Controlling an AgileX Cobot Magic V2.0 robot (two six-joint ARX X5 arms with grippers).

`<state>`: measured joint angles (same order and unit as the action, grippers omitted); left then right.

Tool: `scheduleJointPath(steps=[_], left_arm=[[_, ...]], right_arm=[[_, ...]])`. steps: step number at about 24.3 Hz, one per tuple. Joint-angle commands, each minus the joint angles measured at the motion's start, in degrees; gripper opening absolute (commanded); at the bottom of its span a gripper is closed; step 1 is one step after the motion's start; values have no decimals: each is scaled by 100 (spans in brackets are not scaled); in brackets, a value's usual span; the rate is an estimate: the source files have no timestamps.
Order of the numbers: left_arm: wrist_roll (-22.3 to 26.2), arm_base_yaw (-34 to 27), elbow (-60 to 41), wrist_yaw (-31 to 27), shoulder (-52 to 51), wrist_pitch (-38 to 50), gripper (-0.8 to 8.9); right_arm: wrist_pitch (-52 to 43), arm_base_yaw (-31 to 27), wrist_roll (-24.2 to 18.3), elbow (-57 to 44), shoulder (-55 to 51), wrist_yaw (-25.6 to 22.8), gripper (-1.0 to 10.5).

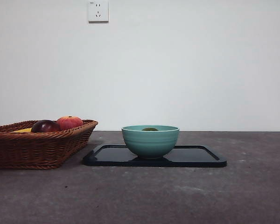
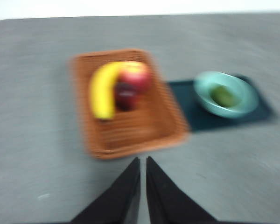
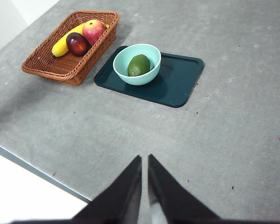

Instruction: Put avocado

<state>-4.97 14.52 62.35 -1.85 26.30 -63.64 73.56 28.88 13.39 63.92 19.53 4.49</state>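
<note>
Avocado, dull dark-green, smooth and egg-shaped, lies inside the pale teal ceramic bowl, resting on the bowl's floor and leaning toward one side of the wall. In the right wrist view its long axis runs slantwise across the bowl, roughly in line with the long sides of the wicker basket; which end is the narrower one cannot be told. From the front view only a thin green sliver of its top shows above the bowl's rim, so the fruit sits low in the bowl.

The bowl stands on the flat dark rectangular tray, toward the tray's end nearer the basket. The brown woven wicker basket sits just beside that end of the tray, on the grey table. In the basket lie a yellow banana, a dark maroon round fruit and a red-orange apple-like fruit, bunched together at one end and touching one another.

Both arms are well apart from the fruit. The left gripper hangs above the table on the near side of the basket, its two black jaws pressed almost together with nothing between them; that picture is blurred. The right gripper hangs over bare table, likewise closed and empty.
</note>
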Motion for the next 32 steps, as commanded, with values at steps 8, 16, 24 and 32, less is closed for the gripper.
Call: scheduleJointPath(steps=[8, 16, 24, 32], left_arm=[[376, -1644, -3672, 122, -898, 4441, 19], [-15, -1644, -5519, 133, -1770, 5608, 19], [-28, -1644, -6089, 133, -2393, 5589, 19], [278, -1639, -6172, 131, -2612, 5248, 19]], right_arm=[[-33, 48, 57, 48, 15, 0, 19], [-35, 50, 57, 48, 15, -2, 19], [-35, 50, 57, 48, 15, -2, 19], [-72, 50, 57, 48, 15, -2, 19]])
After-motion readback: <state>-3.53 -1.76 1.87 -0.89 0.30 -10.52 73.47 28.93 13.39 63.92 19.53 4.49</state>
